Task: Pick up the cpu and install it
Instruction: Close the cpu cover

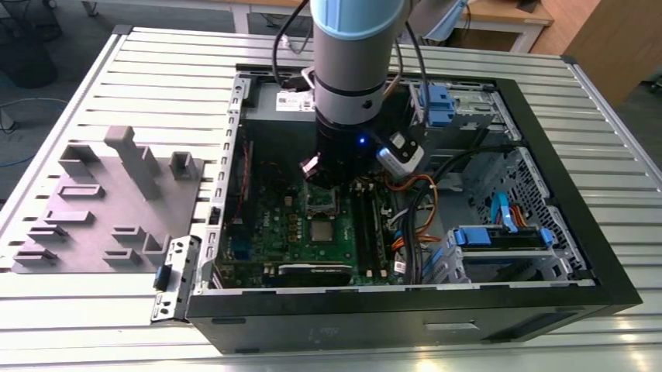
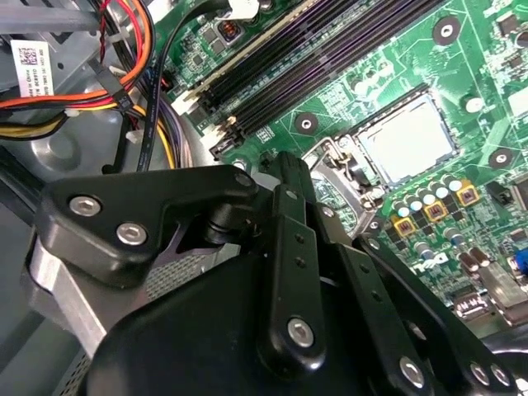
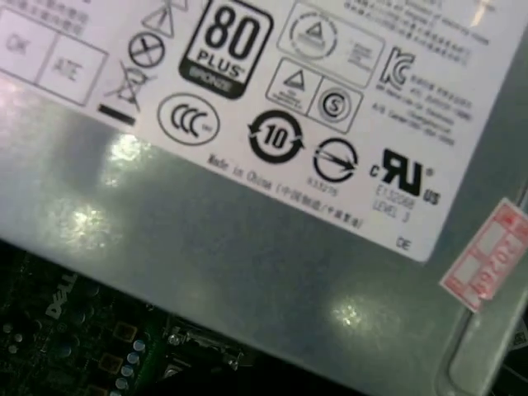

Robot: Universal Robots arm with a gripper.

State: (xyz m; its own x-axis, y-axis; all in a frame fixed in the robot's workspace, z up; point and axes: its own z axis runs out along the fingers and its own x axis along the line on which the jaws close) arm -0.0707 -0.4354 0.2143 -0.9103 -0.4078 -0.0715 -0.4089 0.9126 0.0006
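One black gripper (image 1: 322, 184) hangs low over the green motherboard (image 1: 259, 229) in the exterior view, with the small silvery square cpu (image 1: 322, 231) just beside it, lower in that view; second wrist view: the cpu lies flat in its socket beside the raised shiny metal frame (image 2: 334, 177), apart from the gripper; whether the gripper is apart or together, cannot tell; first wrist view: big grey metal box (image 3: 247, 256) with a white label.

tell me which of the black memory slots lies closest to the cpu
The outermost slot on the cpu side: only green board separates them, while the other slots lie beyond it, toward the coloured wires.
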